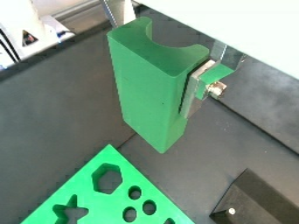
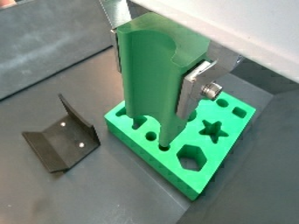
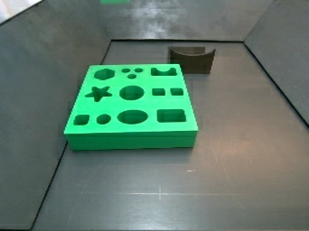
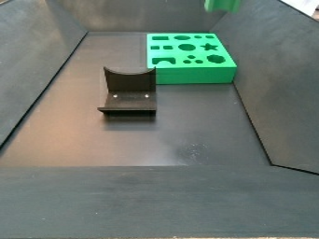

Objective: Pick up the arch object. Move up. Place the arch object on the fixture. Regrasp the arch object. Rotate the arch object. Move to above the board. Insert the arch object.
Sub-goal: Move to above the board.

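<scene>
Tool (image 2: 158, 70): we record it high above the desk, its silver plates pinching the arch object (image 2: 152, 83), which hangs upright with its curved notch uppermost in both wrist views. One finger (image 1: 201, 83) shows plainly against the block's side; the opposite finger is mostly hidden behind it.

Board (image 3: 130, 106): lying flat on the dark desk (image 3: 229, 180), cutouts unfilled. A wrist view shows it directly beneath the held block (image 1: 149, 87).

Fixture (image 4: 127, 91): standing apart from the board toward one desk edge, its curved dip bare.

In both side views only a green sliver (image 4: 222, 5) at the frame's upper edge appears, probably the block.
</scene>
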Tool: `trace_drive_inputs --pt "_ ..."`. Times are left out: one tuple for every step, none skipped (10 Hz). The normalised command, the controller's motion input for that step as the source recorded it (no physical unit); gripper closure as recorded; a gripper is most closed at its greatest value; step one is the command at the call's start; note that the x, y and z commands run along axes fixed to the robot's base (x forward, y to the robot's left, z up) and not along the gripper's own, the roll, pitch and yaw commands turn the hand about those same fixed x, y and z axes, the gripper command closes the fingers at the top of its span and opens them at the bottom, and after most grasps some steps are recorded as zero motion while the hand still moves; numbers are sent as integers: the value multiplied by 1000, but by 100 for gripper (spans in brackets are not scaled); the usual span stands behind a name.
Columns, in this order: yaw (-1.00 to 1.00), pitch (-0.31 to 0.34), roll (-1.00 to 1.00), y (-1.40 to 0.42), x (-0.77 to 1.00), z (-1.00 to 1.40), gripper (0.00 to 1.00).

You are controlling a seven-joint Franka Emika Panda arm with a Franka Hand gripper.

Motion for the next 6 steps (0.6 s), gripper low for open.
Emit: trace_drive_inputs --pt "38 82 -34 -31 5 352 100" --pt "39 83 -32 -24 6 190 100" --pt "-175 416 191 -1000 416 203 100" --pt "-171 414 197 -1000 420 196 100" --pt "-81 396 188 -1000 456 199 100" --pt "-48 330 110 -1000 480 199 100"
